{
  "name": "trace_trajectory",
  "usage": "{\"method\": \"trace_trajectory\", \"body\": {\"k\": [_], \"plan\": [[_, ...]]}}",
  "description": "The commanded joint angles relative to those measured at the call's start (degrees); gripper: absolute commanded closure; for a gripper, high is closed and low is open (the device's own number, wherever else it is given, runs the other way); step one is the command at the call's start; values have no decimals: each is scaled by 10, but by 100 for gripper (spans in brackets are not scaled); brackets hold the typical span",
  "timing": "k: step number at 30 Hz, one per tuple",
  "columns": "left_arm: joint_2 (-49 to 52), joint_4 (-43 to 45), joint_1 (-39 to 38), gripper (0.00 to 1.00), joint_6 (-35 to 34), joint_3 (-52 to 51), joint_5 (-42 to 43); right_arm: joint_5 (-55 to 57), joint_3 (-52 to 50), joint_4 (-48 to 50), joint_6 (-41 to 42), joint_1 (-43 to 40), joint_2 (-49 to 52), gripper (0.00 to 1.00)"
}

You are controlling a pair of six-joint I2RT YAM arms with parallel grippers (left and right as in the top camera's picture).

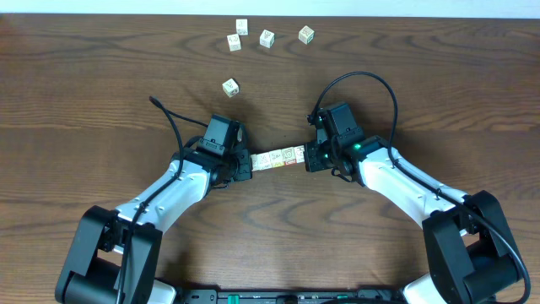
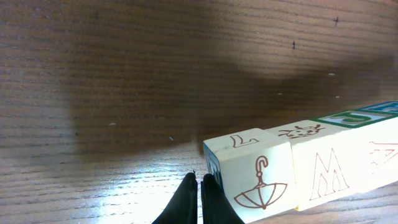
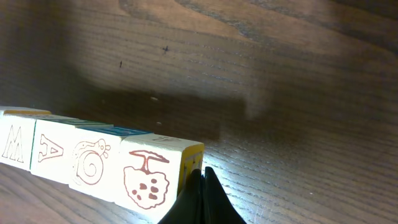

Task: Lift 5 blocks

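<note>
The left gripper (image 1: pixel 251 165) and right gripper (image 1: pixel 307 157), each with jaws together, press opposite ends of the row of blocks (image 1: pixel 278 158).

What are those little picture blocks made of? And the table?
The blocks look like painted wood: cream, smooth matte faces with printed red pictures and letters. The table looks like dark wood or wood-look laminate: grain lines show, with a slight sheen.

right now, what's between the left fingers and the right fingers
A row of blocks, end to end, fills the stretch from the left fingers to the right fingers. The overhead view shows it best.
</note>
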Motion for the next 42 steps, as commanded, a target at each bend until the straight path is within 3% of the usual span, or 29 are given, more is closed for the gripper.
{"method": "trace_trajectory", "body": {"k": [1, 42], "plan": [[-17, 25, -26, 93, 3, 40, 127, -145, 5, 12, -7, 44, -12, 99], [-52, 24, -26, 93, 4, 68, 142, -136, 5, -6, -11, 51, -54, 99]]}}
